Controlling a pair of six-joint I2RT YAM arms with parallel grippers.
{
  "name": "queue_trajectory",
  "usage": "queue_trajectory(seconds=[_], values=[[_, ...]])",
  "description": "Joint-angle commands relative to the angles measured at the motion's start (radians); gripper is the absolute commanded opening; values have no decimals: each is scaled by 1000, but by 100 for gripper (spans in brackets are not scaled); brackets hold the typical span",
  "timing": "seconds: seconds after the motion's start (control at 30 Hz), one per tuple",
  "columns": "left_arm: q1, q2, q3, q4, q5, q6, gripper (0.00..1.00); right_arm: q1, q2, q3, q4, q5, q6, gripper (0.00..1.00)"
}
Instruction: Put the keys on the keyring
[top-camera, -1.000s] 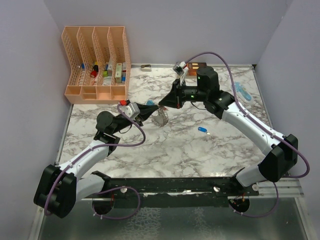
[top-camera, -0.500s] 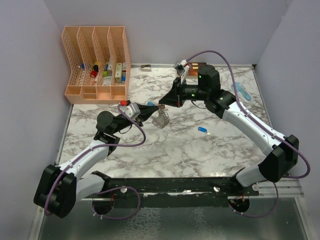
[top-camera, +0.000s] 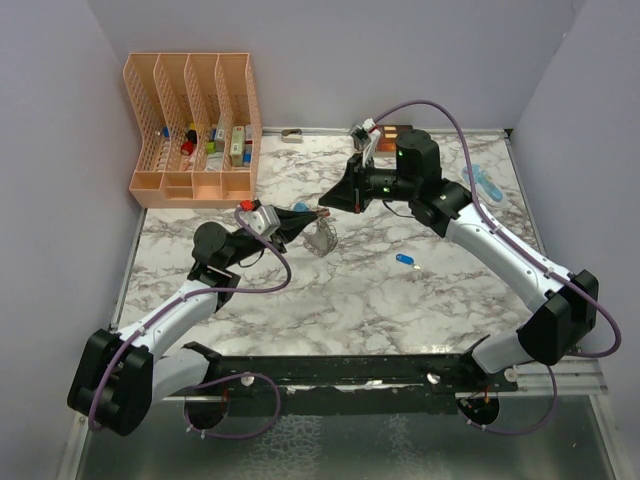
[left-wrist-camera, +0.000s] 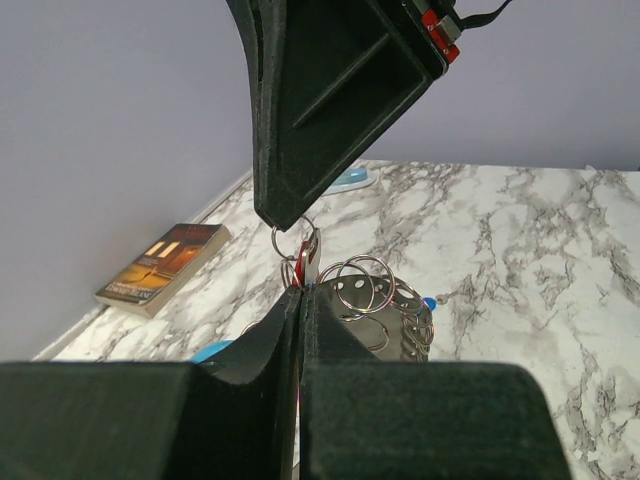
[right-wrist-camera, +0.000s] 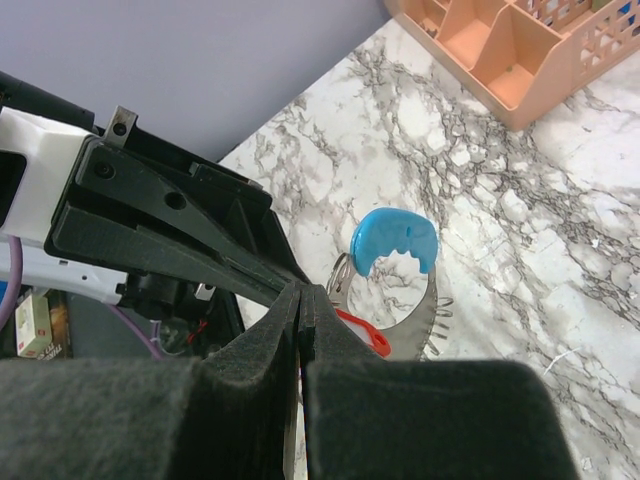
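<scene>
While blue key (top-camera: 405, 259) lies loose on the bench (top-camera: 330, 300), threading of red key (left-wrist-camera: 308, 262) appears in hand; left pincer (top-camera: 303, 214) clamped on keyring (top-camera: 322, 238), held aloft; right pincer (top-camera: 324, 208) shut on small ring (left-wrist-camera: 293, 235) at the meeting point; next: ease ring through, both grips kept firm.

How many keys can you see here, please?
2. The red key hangs at the keyring, where left claw and right claw meet; the blue key lies alone on the table. Others may be hidden.

left claw (left-wrist-camera: 300, 305), right claw (left-wrist-camera: 285, 215), both pinching keyring (left-wrist-camera: 375, 297)
</scene>
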Motion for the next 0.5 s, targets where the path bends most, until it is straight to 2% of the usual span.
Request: queue_trajectory(seconds=[0.0,0.47], values=[[-11,-17,13,77,14,-25,0,5,-31,4,-4,64,-5,1],[-10,-16,12,111,5,-30,0,5,-36,-11,-12,83,11,1]])
